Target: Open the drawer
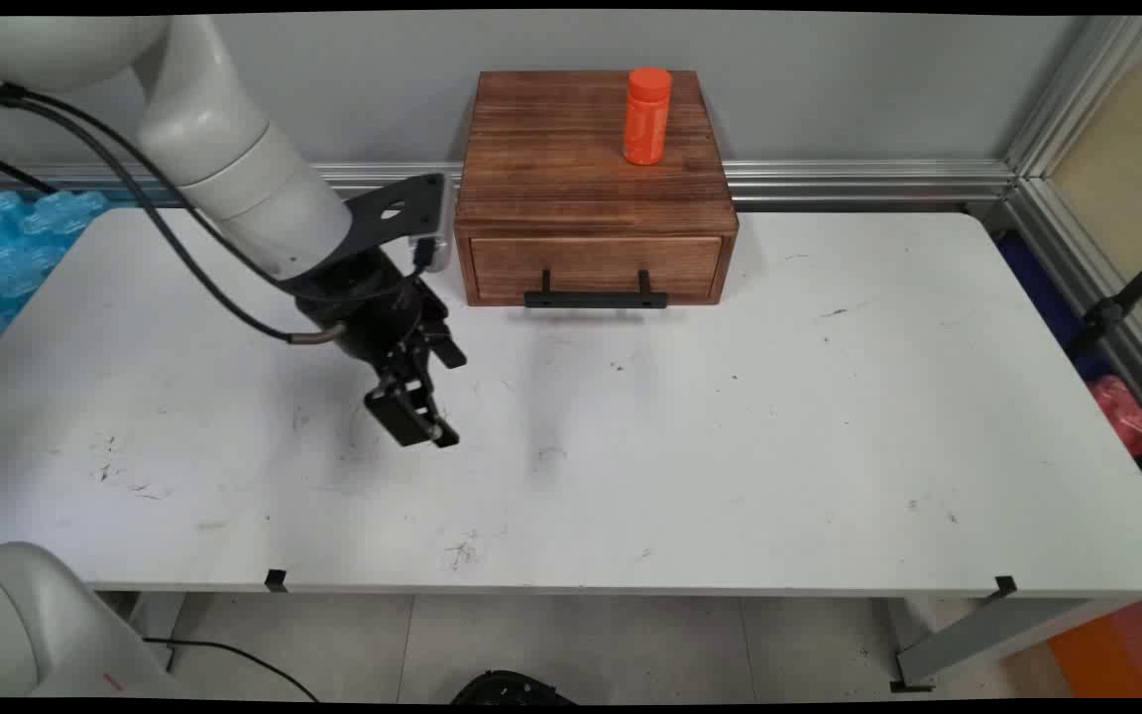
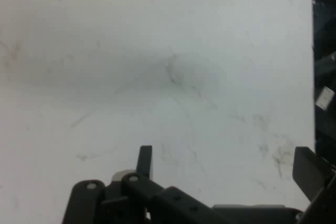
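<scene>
1. gripper (image 1: pixel 420 421): hangs low over the white table (image 1: pixel 730 416), left of centre, tilted down and toward the near edge. Arm comes in from upper left with black cables (image 1: pixel 184 260) looped beside it
2. Hand state: hand view shows the two fingers (image 2: pixel 145 160) spread wide, one at left and one at the far right, with only bare scuffed table (image 2: pixel 157 51) between them. Wide open, holding nothing, touching nothing I can see
3. Nearest thing: the wooden box (image 1: pixel 586 169) at the back of the table against the wall. The gripper is in front of it and off to its left, clearly apart from it
4. drawer (image 1: pixel 596 266) in the box's front: looks fully shut, face flush with the frame. Its black bar handle (image 1: pixel 596 298) runs along the lower front edge; nothing is on or at it
5. orange bottle (image 1: pixel 647 116): upright on top of the box, right of centre and toward the back, cap on. Well apart from the gripper
6. As things lie: drawer closed, bottle on top, hand empty and not in contact with either
7. Off the table: blue bubble wrap (image 1: pixel 6 248) beyond the left edge, aluminium rail (image 1: pixel 868 178) along the foot of the wall
</scene>
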Available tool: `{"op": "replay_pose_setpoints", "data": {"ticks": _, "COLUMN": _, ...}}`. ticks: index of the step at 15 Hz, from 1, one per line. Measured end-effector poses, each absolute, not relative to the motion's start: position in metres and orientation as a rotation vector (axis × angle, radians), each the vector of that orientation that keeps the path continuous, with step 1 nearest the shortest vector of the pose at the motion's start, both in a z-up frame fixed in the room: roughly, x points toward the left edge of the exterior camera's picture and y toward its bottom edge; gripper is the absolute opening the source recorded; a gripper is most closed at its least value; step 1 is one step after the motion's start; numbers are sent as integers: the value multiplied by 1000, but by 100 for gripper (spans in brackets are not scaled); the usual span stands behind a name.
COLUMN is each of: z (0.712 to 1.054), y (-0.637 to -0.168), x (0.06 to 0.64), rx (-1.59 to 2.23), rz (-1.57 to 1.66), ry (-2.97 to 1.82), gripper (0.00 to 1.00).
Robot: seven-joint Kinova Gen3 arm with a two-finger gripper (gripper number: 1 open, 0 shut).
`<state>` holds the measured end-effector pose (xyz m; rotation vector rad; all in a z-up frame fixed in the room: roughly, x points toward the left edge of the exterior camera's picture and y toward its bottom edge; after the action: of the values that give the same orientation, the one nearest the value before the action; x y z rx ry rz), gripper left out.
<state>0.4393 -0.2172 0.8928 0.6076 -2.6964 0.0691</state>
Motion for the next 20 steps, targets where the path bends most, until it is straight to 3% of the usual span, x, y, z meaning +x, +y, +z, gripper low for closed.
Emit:
{"op": "replay_pose_setpoints", "data": {"ticks": 10, "z": 893, "y": -254, "x": 399, "rx": 661, "rz": 230, "ry": -2693, "gripper": 100}}
{"op": "replay_pose_setpoints", "data": {"ticks": 20, "z": 870, "y": -293, "x": 381, "rx": 611, "rz": 340, "ry": -2708, "gripper": 100}}
